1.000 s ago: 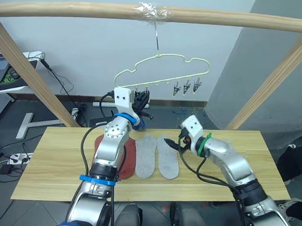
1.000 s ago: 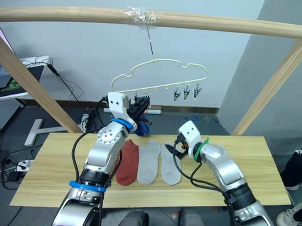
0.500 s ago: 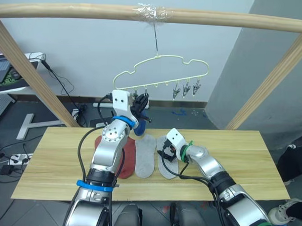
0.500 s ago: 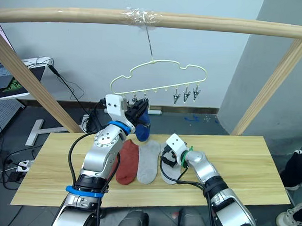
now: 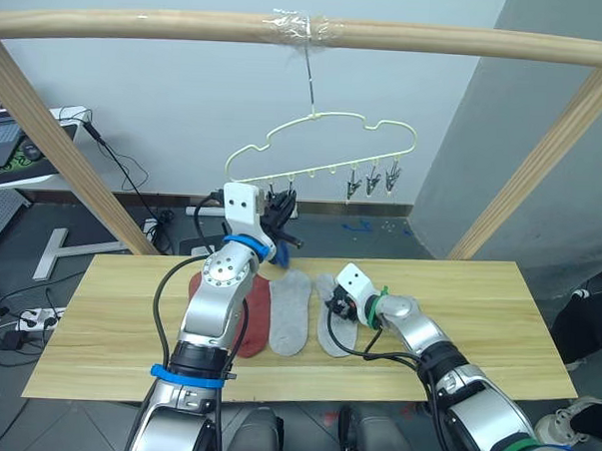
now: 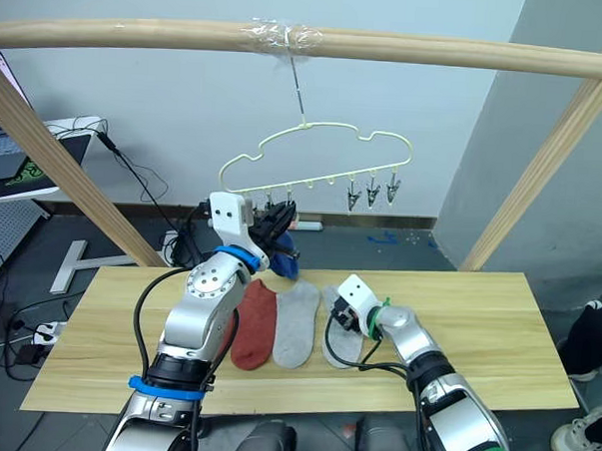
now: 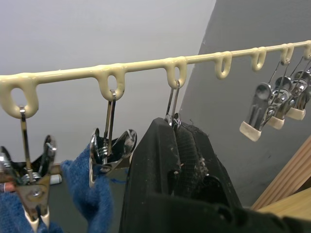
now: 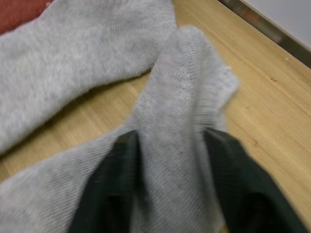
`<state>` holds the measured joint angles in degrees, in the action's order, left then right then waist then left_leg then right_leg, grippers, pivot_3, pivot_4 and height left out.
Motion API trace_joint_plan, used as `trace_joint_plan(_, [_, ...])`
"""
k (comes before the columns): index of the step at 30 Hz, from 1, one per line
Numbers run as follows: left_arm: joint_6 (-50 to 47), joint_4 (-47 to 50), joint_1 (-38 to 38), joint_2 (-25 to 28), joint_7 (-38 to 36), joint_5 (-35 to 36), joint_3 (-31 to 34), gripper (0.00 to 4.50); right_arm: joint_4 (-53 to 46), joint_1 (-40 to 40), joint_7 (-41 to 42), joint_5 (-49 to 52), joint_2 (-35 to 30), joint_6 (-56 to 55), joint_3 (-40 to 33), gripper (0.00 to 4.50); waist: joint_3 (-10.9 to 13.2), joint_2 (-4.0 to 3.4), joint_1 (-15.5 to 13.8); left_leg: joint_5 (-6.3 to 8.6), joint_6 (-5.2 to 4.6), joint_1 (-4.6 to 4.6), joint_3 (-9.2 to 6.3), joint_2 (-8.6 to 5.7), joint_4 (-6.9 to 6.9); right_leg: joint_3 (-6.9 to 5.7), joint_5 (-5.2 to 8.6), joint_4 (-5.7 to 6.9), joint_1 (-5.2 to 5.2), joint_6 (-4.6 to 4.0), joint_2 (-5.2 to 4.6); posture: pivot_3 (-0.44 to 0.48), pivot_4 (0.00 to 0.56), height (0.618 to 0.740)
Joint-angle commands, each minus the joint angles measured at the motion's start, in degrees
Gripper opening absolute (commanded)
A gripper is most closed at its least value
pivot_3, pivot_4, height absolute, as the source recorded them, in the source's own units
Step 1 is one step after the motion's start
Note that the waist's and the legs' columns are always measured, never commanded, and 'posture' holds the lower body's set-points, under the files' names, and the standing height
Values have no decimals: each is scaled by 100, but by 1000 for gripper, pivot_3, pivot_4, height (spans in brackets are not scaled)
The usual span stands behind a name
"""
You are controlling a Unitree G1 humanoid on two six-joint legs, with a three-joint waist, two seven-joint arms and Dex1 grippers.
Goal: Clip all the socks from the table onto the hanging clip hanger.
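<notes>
Right gripper closing on grey sock | left gripper closed by clip

Even, soft indoor light with faint shadows; head views sharp, right wrist view blurred close up.

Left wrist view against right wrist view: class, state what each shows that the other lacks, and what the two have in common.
The left wrist view alone shows the clip hanger with its metal clips, blue socks hanging from two of them, and the left gripper raised to a clip. The right wrist view alone shows the table, a rust-red sock, and two grey socks, with the right gripper closing on the nearer grey sock. Both share black fingers and a knit sock.
</notes>
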<state>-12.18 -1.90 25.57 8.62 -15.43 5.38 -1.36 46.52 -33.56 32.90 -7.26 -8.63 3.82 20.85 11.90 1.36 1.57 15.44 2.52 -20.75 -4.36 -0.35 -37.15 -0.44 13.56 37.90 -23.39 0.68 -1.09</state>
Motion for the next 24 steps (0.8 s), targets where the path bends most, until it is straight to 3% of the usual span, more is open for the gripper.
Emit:
trace_joint_plan(1, [6,180,8,8,1,-16,-21,0,186,238,4,-328,-154,-316,171,721,-1,0,-1,0,0,0,0,0,0,1,0,0,0,0,0,38,174,740])
trace_joint_plan(3, [-19,190,0,23,-21,6,-10,0,115,346,-44,-353,-243,-538,137,21,-1,1,-7,0,0,0,-1,0,0,0,1,0,1,1,-1,40,173,740])
trace_joint_plan(9, [-671,264,-104,45,-423,531,71,0,-1373,956,447,333,-510,-671,-383,21,-1,1,-30,0,1,-4,-3,-3,0,-2,2,-6,3,4,-2,37,173,740])
trace_joint_plan(13, [-1348,483,-126,-225,-324,1208,432,0,-2509,1263,466,483,-642,-418,-569,21,-1,1,-4,0,1,-4,0,1,-1,2,3,-8,3,6,-7,34,174,740])
trace_joint_plan(17, [-2799,570,43,-719,158,2714,1393,0,-3945,1607,473,568,-750,172,-605,21,-2,2,-4,0,1,-5,-12,6,-5,-5,5,-7,5,8,-5,25,175,740])
trace_joint_plan(24, [-3386,618,280,-754,467,3484,1784,0,-4701,1578,-28,342,-670,522,-690,21,-2,2,2,-6,11,-3,-11,-1,-6,-6,6,-7,5,8,3,8,177,740])
